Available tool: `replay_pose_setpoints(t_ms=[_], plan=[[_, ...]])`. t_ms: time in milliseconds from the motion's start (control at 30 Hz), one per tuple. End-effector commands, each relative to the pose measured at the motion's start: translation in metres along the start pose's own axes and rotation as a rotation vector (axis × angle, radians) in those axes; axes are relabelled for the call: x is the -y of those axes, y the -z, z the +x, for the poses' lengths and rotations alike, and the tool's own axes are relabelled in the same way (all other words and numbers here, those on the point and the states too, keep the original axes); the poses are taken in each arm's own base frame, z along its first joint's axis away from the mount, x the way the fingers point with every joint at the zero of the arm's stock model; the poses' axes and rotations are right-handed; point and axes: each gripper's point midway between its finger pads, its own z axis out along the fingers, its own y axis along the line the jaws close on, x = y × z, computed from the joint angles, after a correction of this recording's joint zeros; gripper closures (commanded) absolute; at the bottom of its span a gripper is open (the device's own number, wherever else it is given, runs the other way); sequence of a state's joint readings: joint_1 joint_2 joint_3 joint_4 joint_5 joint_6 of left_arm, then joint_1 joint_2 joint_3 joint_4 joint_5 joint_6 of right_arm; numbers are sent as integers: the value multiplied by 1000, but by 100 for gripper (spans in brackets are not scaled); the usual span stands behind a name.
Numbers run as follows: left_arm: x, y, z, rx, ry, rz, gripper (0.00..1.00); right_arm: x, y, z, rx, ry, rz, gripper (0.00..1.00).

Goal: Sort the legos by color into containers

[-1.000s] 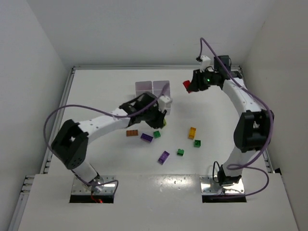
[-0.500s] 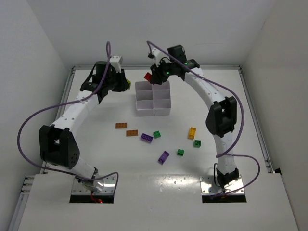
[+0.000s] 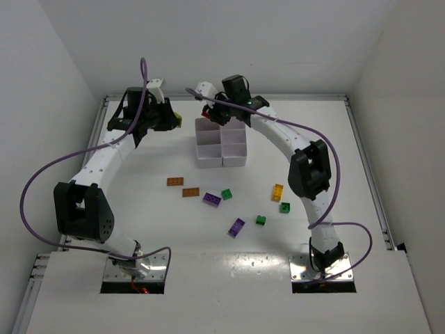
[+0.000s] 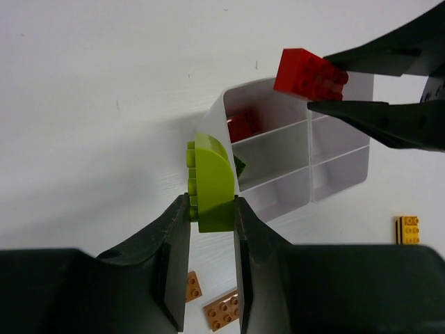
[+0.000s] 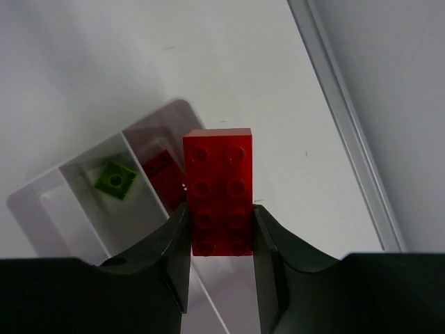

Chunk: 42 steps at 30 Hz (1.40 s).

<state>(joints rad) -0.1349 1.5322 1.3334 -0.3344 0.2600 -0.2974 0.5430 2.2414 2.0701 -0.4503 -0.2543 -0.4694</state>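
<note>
Left wrist view: both grippers clamped on bricks beside the containers.

The left gripper [image 4: 212,209] has its fingers [image 4: 174,250] drawn in tight on a lime-green brick [image 4: 212,184], which stands up past the fingertips with its rounded edge outermost and lies against the outer wall of the containers [image 4: 274,136] in this view. From above, that gripper hangs just to the left of the block's far corner. The right gripper [image 5: 220,212] pinches a red brick [image 5: 217,174] by its long sides, studs facing its wrist camera, with most of the brick jutting beyond the tips. It hovers over the far corner compartment, where another red brick [image 5: 163,174] already lies; a lime piece [image 5: 115,177] sits in the next compartment. Loose bricks [image 3: 236,227] lie scattered on the table [image 3: 139,160], well apart from both grippers.
</note>
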Motion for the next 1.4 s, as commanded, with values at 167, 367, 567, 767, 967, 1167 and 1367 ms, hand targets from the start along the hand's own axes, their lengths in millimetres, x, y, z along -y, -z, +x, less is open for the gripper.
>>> replay_pose_setpoints(t_ms=[167, 367, 567, 767, 967, 1167, 1367], plan=[[8, 6, -11, 27, 1, 43, 94, 14, -15, 0, -1, 126, 82, 99], [5, -3, -3, -2, 9, 46, 94, -1, -23, 9, -23, 138, 31, 96], [7, -9, -3, -7, 9, 63, 94, -10, -28, 25, -60, 136, 1, 82], [10, -9, -4, -3, 6, 85, 94, -14, -20, 7, -15, 138, -8, 62], [26, -13, 1, -6, -27, 111, 94, -7, 8, -17, 33, 78, 39, 46], [57, -32, 12, -31, -53, 173, 94, 18, 57, -33, 61, -36, 155, 43], [81, -56, 29, -71, -84, 201, 94, 47, 105, 3, 4, -236, 247, 43]])
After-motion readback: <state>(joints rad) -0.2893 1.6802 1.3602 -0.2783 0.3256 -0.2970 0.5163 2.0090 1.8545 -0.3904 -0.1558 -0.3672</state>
